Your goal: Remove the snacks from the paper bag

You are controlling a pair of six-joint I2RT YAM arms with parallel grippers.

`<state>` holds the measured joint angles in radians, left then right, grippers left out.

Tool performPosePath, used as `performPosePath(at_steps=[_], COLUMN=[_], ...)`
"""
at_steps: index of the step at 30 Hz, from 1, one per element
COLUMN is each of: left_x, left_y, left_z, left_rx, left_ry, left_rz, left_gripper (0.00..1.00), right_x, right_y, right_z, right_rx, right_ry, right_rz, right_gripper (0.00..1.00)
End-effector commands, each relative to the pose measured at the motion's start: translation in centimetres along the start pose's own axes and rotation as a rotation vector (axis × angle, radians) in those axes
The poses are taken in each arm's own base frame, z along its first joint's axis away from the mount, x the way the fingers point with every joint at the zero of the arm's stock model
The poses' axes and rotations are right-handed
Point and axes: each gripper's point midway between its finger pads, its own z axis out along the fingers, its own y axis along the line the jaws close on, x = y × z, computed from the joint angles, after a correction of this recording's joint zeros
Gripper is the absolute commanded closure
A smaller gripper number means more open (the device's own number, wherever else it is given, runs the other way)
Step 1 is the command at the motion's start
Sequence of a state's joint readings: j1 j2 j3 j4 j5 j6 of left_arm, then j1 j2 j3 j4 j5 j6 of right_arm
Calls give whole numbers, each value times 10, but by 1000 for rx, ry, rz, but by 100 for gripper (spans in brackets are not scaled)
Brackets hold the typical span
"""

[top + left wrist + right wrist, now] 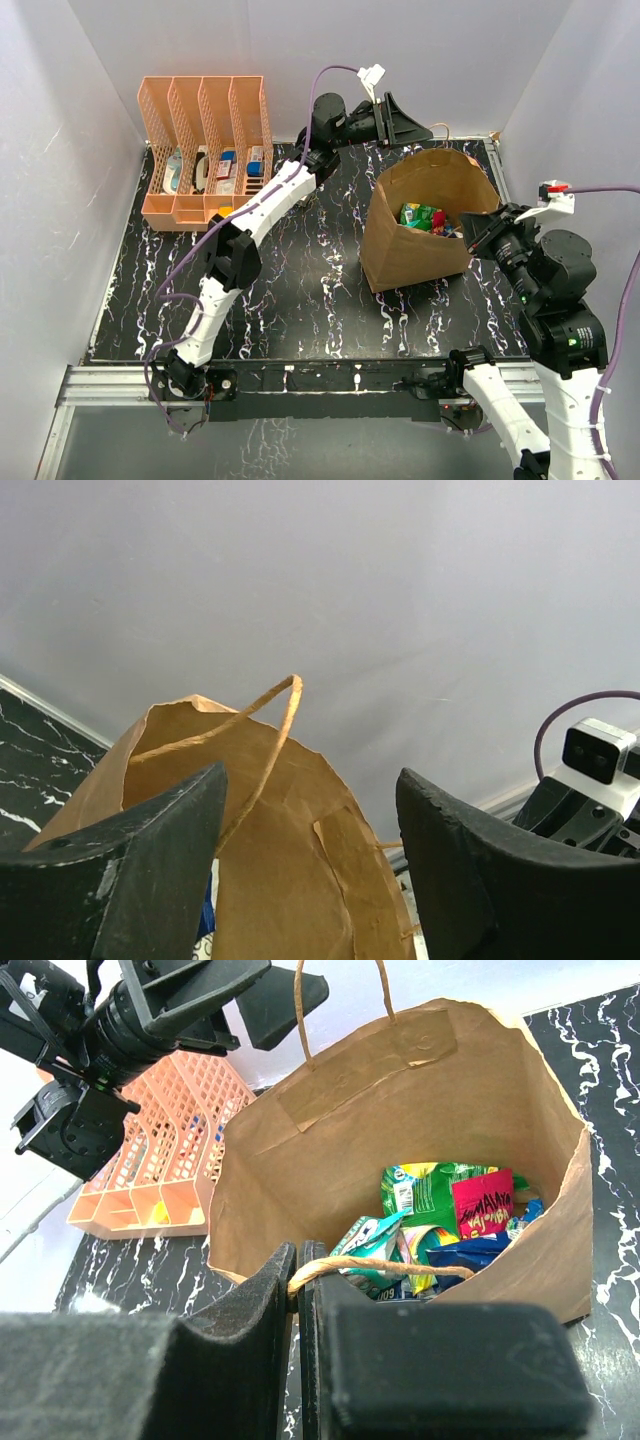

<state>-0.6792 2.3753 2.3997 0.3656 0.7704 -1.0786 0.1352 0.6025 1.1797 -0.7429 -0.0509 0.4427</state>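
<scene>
Right gripper (298,1260), nearest me: jaws clenched on the near handle (380,1265), the twisted paper cord pinched between the pads at the near rim.

The paper bag (400,1110) stands upright on the black marbled table (300,300), mouth open, brown kraft, creased. A paper patch runs across its far inner wall.

The snacks (440,1215) lie heaped in the bag's bottom. A green bag (425,1195) is on top, with a pink-red packet (483,1203) against it. A teal packet (365,1240) lies nearer me, and dark blue (470,1253) shows under them. The pink-red packet has jagged lettering, which I cannot make out.

Left gripper (310,800), at the bag's far rim: jaws apart, straddling the far handle (270,730), pads off it.

Beyond the bag, to its left, is an orange mesh rack (200,150) with small boxes in its slots; their labels are too small to read.
</scene>
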Motion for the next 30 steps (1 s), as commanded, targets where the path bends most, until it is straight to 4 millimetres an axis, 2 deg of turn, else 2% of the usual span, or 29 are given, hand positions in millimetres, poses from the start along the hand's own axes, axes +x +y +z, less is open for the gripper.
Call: performPosePath(at_steps=[1,9,13,18,20,23,30], left_x=[-9,-1,-1,1,11,27,35], left_y=[-25,-21,-22,-37,-47,-56,-56], left_z=[3,10,11,15,21,29,33], left_rx=[70,92,84,115,142,153,87], left_ry=[-22,-6,-8,-24,-12,12,10], left_rz=[51,74,89,108,133,172,276], left_gripper=[35,40,48,61,64,66,63], right_x=[-27,-28,-28,-30,-30,-32,-48], right_y=[10,9,5,-1,-2,-2,-3], right_z=[-8,-8,-12,-22,-23,-26,-41], right_rx=[-32,-27,-8,28,32,33,68], right_ry=[-103,-105,-110,-127,-128,-135,-180], right_rz=[-17,-23,-32,-44,-46,-42,-45], right_gripper=[91,91,91,91,91,91,91])
